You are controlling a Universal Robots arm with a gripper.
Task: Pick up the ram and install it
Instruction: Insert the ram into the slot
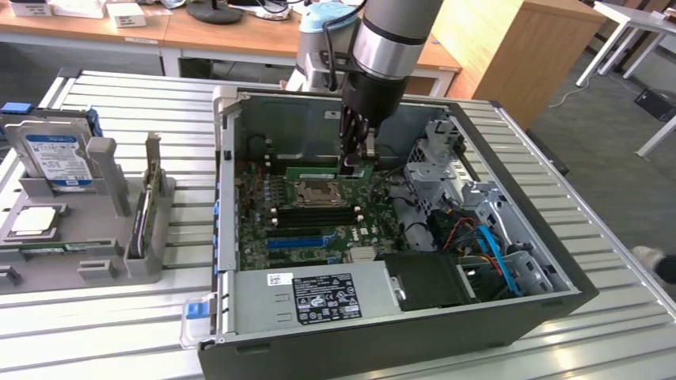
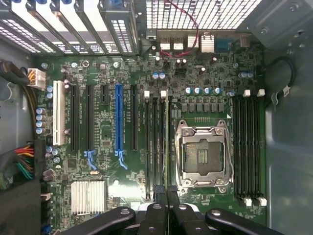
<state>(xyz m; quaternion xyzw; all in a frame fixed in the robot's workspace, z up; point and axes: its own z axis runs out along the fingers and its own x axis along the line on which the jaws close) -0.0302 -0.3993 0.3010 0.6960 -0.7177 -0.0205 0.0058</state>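
Power supply [image 1: 317, 297] sticker up front is staying unreadable for us. We're seeing the gripper [image 1: 357, 162] clamping the ram [image 1: 317, 170] edge-on over a slot beside the CPU socket [image 2: 201, 154]; we're not telling if it's seated. Slatted metal table [image 1: 138, 87] is carrying everything, wooden desks [image 1: 211, 36] sitting behind.

The slatted metal table [image 1: 623, 342] carries an open computer case [image 1: 423, 342] and a grey parts rack [image 1: 63, 247].

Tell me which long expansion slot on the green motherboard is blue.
The one long blue plastic slot, with black slots on both sides. The other long ones are black, save a white slot at the row's end.
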